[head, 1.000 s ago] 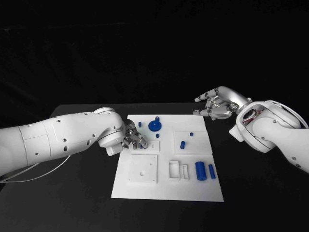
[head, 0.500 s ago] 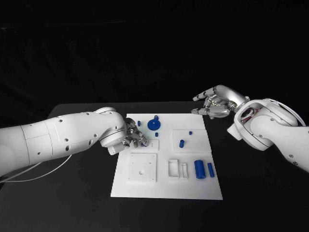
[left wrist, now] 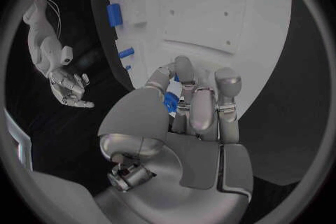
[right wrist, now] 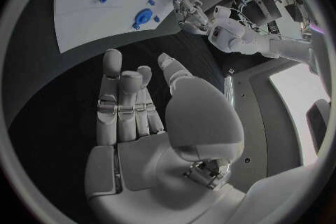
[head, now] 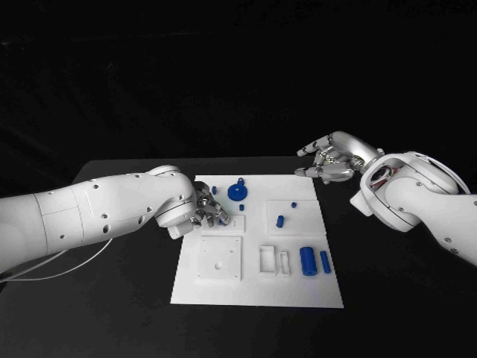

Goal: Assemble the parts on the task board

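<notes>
So the left hand (head: 206,211) is sitting over the left edge of the task board (head: 258,287), fingers curled in, and in the left wrist view it's pinching a small blue part (left wrist: 171,102) between thumb and fingers, right above the white plate. Can't really make out the shape of that piece, it's mostly hidden by the fingers (left wrist: 201,106).

The right hand (head: 330,160) is hanging just off the board's far right corner, above the black worktop (head: 121,298), holding nothing, fingers loosely spread and a bit bent. The right wrist view is showing the same thing: palm bare, fingers apart.

On the board itself: a round blue disc part (head: 238,192) is lying near the far edge, just beside the left hand. A small blue peg (head: 282,221) is standing in the raised square block right of the hand, with a tiny blue bit (head: 294,203) further back. Near the board's right edge, two blue cylinders (head: 308,262) are lying side by side, next to a white slotted bracket (head: 270,260). A square white plate with holes (head: 220,259) is sitting on the board's left half, nearer the robot than the hand.
</notes>
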`<action>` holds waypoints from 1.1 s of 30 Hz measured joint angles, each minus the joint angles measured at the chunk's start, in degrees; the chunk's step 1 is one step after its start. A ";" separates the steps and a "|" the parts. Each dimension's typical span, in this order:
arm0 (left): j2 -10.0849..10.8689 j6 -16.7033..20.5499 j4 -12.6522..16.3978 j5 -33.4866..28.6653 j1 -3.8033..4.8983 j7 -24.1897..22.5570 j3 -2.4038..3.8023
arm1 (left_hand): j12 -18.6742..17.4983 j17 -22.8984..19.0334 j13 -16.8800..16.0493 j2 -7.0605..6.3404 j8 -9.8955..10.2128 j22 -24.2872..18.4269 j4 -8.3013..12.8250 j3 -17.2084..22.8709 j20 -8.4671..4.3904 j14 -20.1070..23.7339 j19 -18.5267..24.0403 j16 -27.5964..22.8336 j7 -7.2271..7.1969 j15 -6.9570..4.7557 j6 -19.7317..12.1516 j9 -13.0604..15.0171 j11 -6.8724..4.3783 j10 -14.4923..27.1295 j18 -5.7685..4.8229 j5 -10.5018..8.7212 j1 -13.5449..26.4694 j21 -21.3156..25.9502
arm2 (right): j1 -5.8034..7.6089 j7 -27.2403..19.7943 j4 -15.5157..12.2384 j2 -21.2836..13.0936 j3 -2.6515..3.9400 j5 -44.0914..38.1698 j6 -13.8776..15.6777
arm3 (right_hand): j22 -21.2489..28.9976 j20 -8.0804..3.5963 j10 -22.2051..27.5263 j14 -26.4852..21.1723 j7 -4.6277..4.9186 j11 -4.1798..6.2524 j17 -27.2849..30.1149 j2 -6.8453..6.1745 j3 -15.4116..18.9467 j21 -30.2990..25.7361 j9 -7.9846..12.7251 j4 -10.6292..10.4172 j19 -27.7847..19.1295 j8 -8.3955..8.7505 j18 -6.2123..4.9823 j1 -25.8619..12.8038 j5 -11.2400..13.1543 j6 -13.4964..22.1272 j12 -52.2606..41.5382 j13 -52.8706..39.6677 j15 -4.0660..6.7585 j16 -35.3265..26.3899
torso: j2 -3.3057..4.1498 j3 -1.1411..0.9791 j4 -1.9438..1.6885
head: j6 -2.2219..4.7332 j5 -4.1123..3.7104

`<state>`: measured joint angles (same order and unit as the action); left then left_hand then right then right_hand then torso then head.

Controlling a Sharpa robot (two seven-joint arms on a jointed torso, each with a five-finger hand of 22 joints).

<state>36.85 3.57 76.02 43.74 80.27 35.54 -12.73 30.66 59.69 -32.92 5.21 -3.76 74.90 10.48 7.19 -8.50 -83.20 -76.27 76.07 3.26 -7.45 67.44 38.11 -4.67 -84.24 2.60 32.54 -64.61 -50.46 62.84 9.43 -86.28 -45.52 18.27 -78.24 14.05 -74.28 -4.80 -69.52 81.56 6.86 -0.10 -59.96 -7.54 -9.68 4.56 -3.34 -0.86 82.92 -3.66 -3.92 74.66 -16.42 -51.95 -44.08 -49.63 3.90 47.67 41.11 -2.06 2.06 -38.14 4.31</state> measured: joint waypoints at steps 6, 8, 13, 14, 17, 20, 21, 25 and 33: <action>-0.17 -0.51 -0.18 0.11 0.02 -0.01 0.00 | 0.01 -0.11 0.30 0.00 0.18 0.03 0.00 -0.01 0.00 0.00 0.00 0.00 0.01 0.00 0.01 0.00 0.00 0.00 -0.01 -0.10 0.00 0.23 | 0.00 0.18 0.12 0.05 0.00 0.00 -0.15 | -0.15 0.00 0.00 0.00 0.00 0.00 -0.05 0.00 -0.58 0.00 0.00 0.26 0.00 0.00 0.00 0.00 -1.05 0.00 0.00 0.03 0.00 -0.02 | 0.00 0.01 0.01 | -0.09 -0.18; -0.19 -0.70 -0.22 0.14 0.03 -0.01 0.00 | 0.01 -0.11 0.32 0.00 0.17 0.04 0.00 -0.01 0.00 0.00 0.00 0.00 0.01 0.01 0.01 0.00 0.00 0.00 -0.01 0.12 0.00 0.23 | 0.00 0.25 0.14 0.06 0.00 0.00 -0.19 | -0.19 0.00 0.00 0.00 0.00 0.00 -0.06 0.00 -0.71 0.00 0.00 0.39 0.00 0.00 0.00 0.00 -1.28 0.00 0.00 0.07 0.00 -0.02 | 0.00 0.01 0.01 | -0.15 -0.20; -0.18 -1.07 -0.25 0.21 0.05 -0.01 0.03 | 0.01 -0.11 0.52 0.00 0.05 0.04 -0.05 -0.06 0.00 -0.01 0.00 0.00 0.01 0.01 0.01 0.00 0.00 0.00 -0.01 0.12 0.00 0.49 | 0.00 0.38 0.19 0.06 0.00 -0.02 -0.29 | -0.22 0.00 0.00 0.00 0.00 0.00 -0.05 0.00 -1.11 0.00 0.00 0.47 0.00 0.00 0.00 0.00 -1.59 0.00 0.00 0.09 0.00 -0.01 | -0.01 0.00 0.00 | -0.25 -0.25; -0.16 -1.11 -0.25 0.22 0.05 -0.01 0.03 | 0.01 -0.11 0.53 0.00 0.05 0.04 -0.01 -0.02 0.00 -0.01 0.00 0.00 0.01 0.01 0.01 0.00 0.00 0.00 -0.01 0.12 0.00 0.49 | 0.00 0.40 0.19 0.06 0.00 -0.03 -0.31 | -0.26 0.00 0.00 0.00 0.00 0.00 -0.07 0.00 -1.11 0.00 0.00 0.47 0.00 0.00 0.00 0.00 -2.26 0.00 0.00 0.10 0.00 -0.01 | -0.01 0.00 0.01 | -0.26 -0.26; -0.08 -1.18 -0.22 0.23 0.05 -0.02 0.03 | 0.01 -0.11 0.77 0.00 0.04 0.04 0.02 0.01 0.00 -0.01 0.00 0.00 0.01 0.01 0.01 0.00 0.00 0.00 -0.01 1.15 0.00 0.79 | 0.00 0.51 0.23 0.04 0.00 -0.03 -0.42 | -0.33 0.00 0.00 0.00 0.03 0.00 -0.09 -0.26 -1.66 0.00 0.00 0.71 0.00 0.00 0.00 -0.26 -4.26 0.45 0.00 0.17 0.00 -0.25 | -0.01 0.00 -0.03 | -0.27 -0.26; -0.01 -1.18 -0.21 0.24 0.02 -0.08 0.02 | 0.01 -0.11 0.77 0.00 0.03 0.03 0.02 0.01 0.00 -0.01 0.01 0.00 0.01 0.02 0.01 0.00 0.00 0.00 -0.01 1.39 0.00 0.89 | 0.00 0.61 0.27 0.02 0.00 -0.04 -0.52 | -0.37 0.00 0.00 0.00 0.06 0.00 -0.09 -0.45 -1.66 0.00 0.00 0.70 0.00 0.00 0.00 -0.45 -4.44 0.48 0.00 0.18 0.00 -0.25 | -0.01 0.01 -0.03 | -0.28 -0.25; 0.01 -1.18 -0.21 0.24 0.02 -0.10 0.02 | 0.01 -0.11 0.77 0.00 0.03 0.03 0.02 0.00 0.00 -0.01 0.01 0.00 0.01 0.01 0.01 0.00 0.00 0.00 -0.02 1.39 0.00 0.89 | 0.00 0.64 0.27 0.01 0.00 -0.04 -0.55 | -0.37 0.00 0.00 0.00 0.06 0.00 -0.09 -0.45 -1.66 0.00 0.00 0.70 0.00 0.00 0.00 -0.45 -4.44 0.49 0.00 0.18 0.00 -0.25 | -0.01 0.01 -0.03 | -0.28 -0.25; 0.05 -1.17 -0.21 0.25 0.02 -0.18 0.02 | 0.01 -0.12 0.84 0.04 0.01 0.03 0.03 0.00 0.00 -0.01 0.01 0.00 0.01 0.02 0.01 0.00 0.01 0.00 -0.02 1.40 0.04 0.89 | 0.00 0.74 0.35 0.02 0.00 -0.04 -0.65 | -0.37 0.00 0.00 0.00 0.08 0.00 -0.09 -0.45 -2.13 0.00 0.00 0.72 0.00 0.00 0.00 -0.45 -4.44 0.50 0.00 0.23 0.00 -0.25 | 0.00 0.00 -0.03 | -0.23 -0.23; 0.13 -1.16 -0.23 0.27 0.01 -0.27 0.01 | 0.00 -0.17 1.11 0.35 -0.04 0.02 0.10 -0.07 0.00 -0.03 0.01 0.00 0.01 0.04 0.01 0.00 0.02 -0.01 -0.02 1.39 0.35 0.89 | 0.00 0.85 0.65 0.13 0.00 -0.04 -0.73 | -0.42 0.00 0.00 0.00 0.08 0.00 -0.08 -0.45 -2.20 0.00 0.00 0.79 0.00 0.00 0.00 -0.45 -4.83 0.50 0.00 0.23 0.00 -0.24 | 0.02 0.00 -0.03 | -0.27 -0.32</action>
<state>36.98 2.40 75.80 44.02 80.28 35.27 -12.72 30.66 59.52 -31.81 5.56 -3.80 74.93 10.58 7.12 -8.49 -83.23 -76.26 76.06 3.27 -7.41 67.45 38.10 -4.65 -84.25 2.58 33.93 -64.27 -49.57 62.84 10.28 -85.63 -45.39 18.27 -78.28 13.31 -74.70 -4.80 -69.52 81.57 6.94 -0.10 -60.05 -7.99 -11.88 4.56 -3.34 -0.07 82.91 -3.66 -3.92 74.21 -21.25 -51.44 -44.07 -49.40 3.90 47.43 41.13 -2.06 2.03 -38.41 3.99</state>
